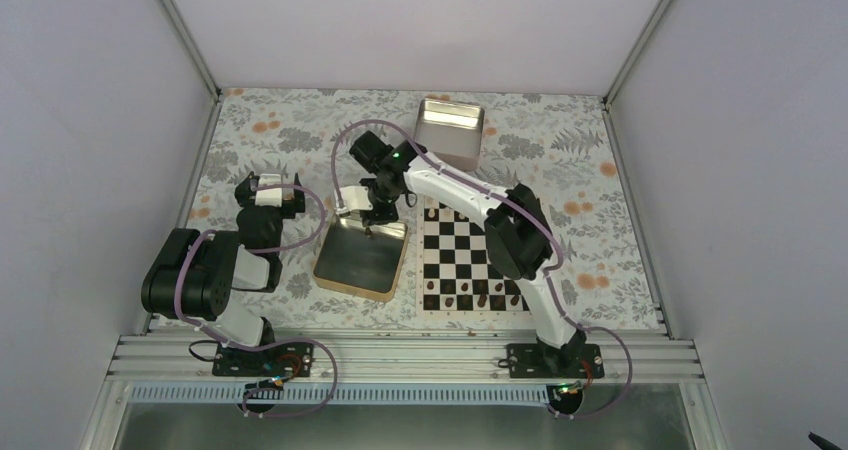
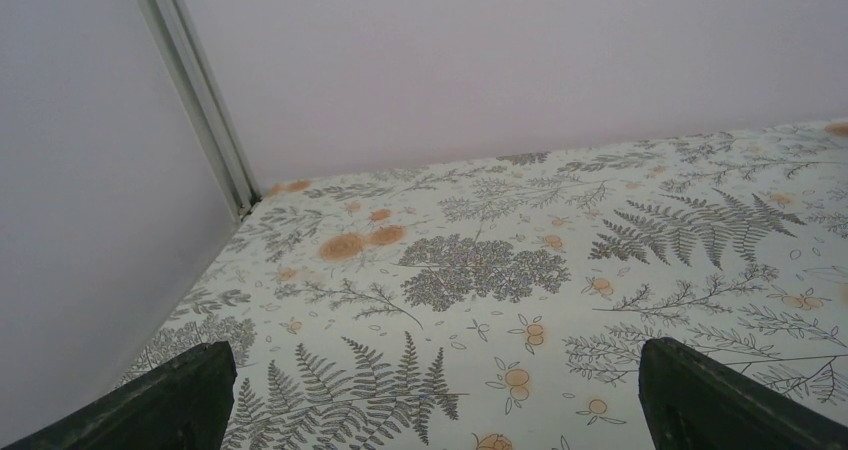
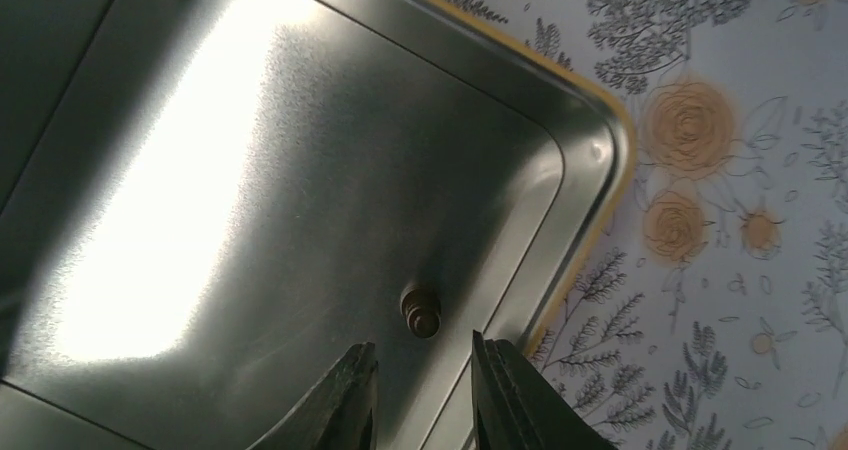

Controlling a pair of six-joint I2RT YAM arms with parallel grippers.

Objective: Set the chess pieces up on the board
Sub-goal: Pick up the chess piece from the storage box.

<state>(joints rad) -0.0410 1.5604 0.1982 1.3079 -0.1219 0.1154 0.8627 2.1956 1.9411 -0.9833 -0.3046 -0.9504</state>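
One dark brown chess piece [image 3: 421,312], round-topped, in tray [image 3: 300,170] | right claw [image 3: 421,346] narrowly parted, empty | left claw [image 2: 437,350] released

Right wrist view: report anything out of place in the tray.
One dark chess piece sits alone on the floor of the gold-rimmed tray, near the middle of one side, off the board where the other pieces stand. The right gripper hovers just short of it, jaws slightly apart, nothing between them.

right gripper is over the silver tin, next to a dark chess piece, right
No: the right gripper is over the gold-rimmed tray, not the tin. The right wrist view shows the dark chess piece lying there by its fingertips.
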